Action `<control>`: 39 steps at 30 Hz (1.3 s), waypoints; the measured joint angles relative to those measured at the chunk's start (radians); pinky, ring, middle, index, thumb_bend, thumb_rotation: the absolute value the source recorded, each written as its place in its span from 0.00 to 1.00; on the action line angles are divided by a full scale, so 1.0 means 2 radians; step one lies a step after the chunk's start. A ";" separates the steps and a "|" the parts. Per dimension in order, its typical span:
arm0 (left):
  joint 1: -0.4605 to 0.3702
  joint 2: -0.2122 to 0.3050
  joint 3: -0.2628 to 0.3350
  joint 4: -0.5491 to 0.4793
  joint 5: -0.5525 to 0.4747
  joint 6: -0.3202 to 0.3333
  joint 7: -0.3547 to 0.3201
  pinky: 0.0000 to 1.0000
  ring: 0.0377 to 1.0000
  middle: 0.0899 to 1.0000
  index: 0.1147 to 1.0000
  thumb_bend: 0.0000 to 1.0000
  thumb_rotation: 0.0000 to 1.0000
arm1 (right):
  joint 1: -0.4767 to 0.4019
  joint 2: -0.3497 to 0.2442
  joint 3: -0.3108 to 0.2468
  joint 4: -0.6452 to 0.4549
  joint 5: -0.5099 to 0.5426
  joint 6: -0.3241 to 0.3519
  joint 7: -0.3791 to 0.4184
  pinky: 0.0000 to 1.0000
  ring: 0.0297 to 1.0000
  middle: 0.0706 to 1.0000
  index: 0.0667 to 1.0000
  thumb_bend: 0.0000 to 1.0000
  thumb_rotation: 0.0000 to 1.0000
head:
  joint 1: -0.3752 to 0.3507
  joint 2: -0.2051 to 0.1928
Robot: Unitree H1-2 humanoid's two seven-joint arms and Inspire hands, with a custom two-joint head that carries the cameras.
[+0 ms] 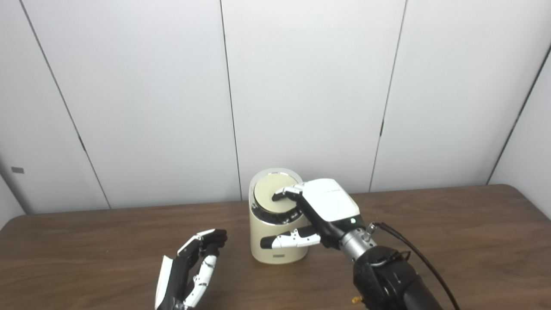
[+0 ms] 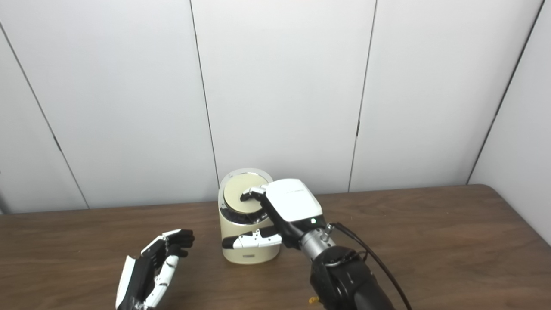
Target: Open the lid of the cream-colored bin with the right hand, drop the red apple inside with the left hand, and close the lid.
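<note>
The cream-colored bin (image 1: 260, 232) stands on the table at mid-centre. Its round lid (image 1: 267, 194) is tilted, its face toward me, with a chrome rim (image 1: 269, 218) showing below it. My right hand (image 1: 327, 202) lies over the bin's top right. Its fingertips (image 1: 282, 193) rest on the lid's face and its thumb (image 1: 292, 239) lies across the bin's front; it grips nothing. My left hand (image 1: 189, 267) is partly open and empty, palm sideways, held above the table left of the bin. No red apple is in view; the inside of the bin is hidden.
The brown table (image 1: 452, 241) runs to the white panelled wall (image 1: 310, 86) just behind the bin. A black cable (image 1: 413, 252) hangs from my right wrist. The table's right edge shows at the far right.
</note>
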 measured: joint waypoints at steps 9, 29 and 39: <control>0.007 0.000 0.002 -0.008 0.001 0.003 0.000 0.62 0.67 0.66 0.67 0.35 0.78 | 0.004 -0.003 0.016 -0.003 -0.025 -0.003 -0.004 0.79 0.76 0.74 0.72 0.86 0.87 | 0.000 0.003; 0.008 0.000 0.003 -0.008 0.002 0.004 0.000 0.62 0.67 0.66 0.66 0.33 0.76 | 0.008 -0.011 0.054 -0.005 -0.097 -0.009 -0.025 0.76 0.72 0.69 0.66 0.87 0.86 | 0.001 0.003; 0.005 0.000 0.003 -0.005 0.003 0.004 0.000 0.63 0.68 0.67 0.67 0.35 0.78 | 0.032 -0.009 0.040 0.034 -0.065 -0.054 -0.150 0.74 0.77 0.76 0.75 0.83 0.87 | -0.004 -0.002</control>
